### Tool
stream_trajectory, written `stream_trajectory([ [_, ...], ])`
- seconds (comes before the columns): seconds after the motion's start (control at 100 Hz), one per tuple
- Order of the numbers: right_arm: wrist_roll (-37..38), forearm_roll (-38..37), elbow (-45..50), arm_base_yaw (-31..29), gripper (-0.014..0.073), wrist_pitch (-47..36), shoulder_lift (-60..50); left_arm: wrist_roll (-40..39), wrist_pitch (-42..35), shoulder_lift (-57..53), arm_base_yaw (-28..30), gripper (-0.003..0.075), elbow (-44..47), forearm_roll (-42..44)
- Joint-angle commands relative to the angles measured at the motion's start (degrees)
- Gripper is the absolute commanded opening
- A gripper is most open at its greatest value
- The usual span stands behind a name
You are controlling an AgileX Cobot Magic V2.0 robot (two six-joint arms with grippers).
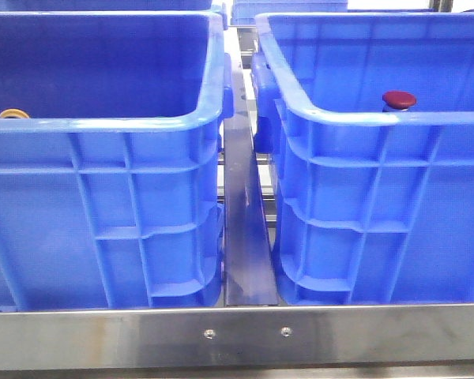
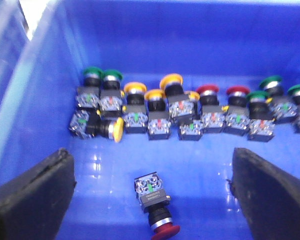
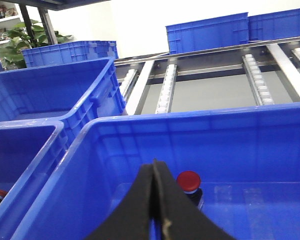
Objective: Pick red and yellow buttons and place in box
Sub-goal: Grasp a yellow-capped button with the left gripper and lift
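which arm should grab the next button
Left, probably. The left gripper hangs open inside the crate of buttons, a tipped red button lying between its fingers. The right gripper is shut over the other crate.

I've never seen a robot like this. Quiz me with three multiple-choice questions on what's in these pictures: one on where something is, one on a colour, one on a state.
1. In the front view, the dark red domed button cap peeking over a rim sits in:
A. the left crate
B. the right blue plastic crate
C. the steel rail between the crates

2. In the left wrist view, the push button lying alone on its side near the left gripper has a cap that is:
A. green
B. yellow
C. red

3. The right gripper is:
A. shut, fingers pressed together
B. wide open
C. clamped on a button

Answers:
1 B: the cap shows just behind that crate's near rim.
2 C: its red cap shows at the picture's edge.
3 A: no gap shows between the fingers.
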Motion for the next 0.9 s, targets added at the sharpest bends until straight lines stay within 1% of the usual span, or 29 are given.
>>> stream_trajectory([
  [0.0,-0.35,-0.36,-1.63,-0.21,-0.0067,-0.58,-0.02,-0.54,-4.17,4.82,0.01,0.06,-3.85,-0.42],
  [0.29,-0.35,-0.36,-1.63,-0.21,-0.0067,-0.58,-0.02,0.5,-4.29,23.75,-3.73,0.06,-13.62,-1.01],
  [0.56,-0.35,-0.36,-1.63,-0.21,-0.0067,-0.58,-0.02,0.5,-4.04,40.31,-3.98,0.06,-23.19,-1.44],
  [0.89,-0.35,-0.36,-1.63,-0.21,-0.0067,-0.58,-0.02,0.5,-4.82,53.52,-3.98,0.06,-30.52,-3.1],
])
